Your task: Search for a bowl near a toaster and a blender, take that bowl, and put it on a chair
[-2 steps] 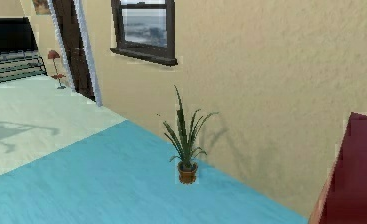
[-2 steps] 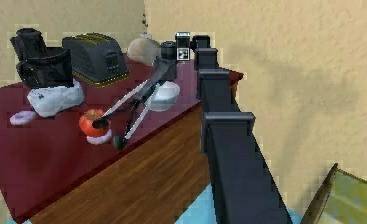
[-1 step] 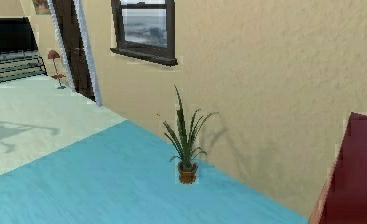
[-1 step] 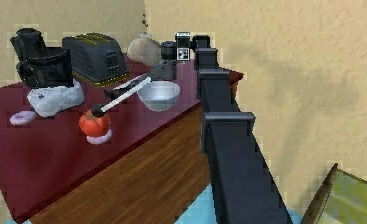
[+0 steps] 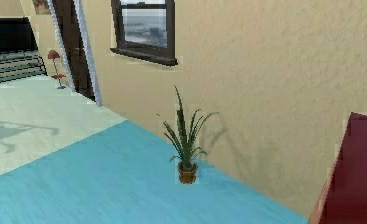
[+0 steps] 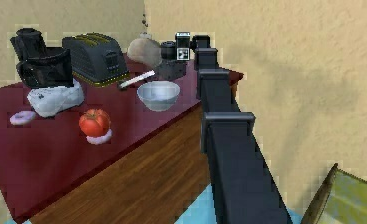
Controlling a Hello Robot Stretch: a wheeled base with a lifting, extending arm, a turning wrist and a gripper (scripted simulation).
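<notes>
Bowl: white round bowl, upright on the dark red bench, mouth facing up; round, so no long axis to tell.
Neighbours: dark grey slotted toaster behind it near the wall; black upright appliance left of the toaster; red tomato nearer the bench's front edge.
Arm: dark square bar reaching over the bench, just right of the bowl.
Jaws: at the arm's far end, beyond the bowl, bench items behind them; cannot tell their state or whether they hold anything.
</notes>
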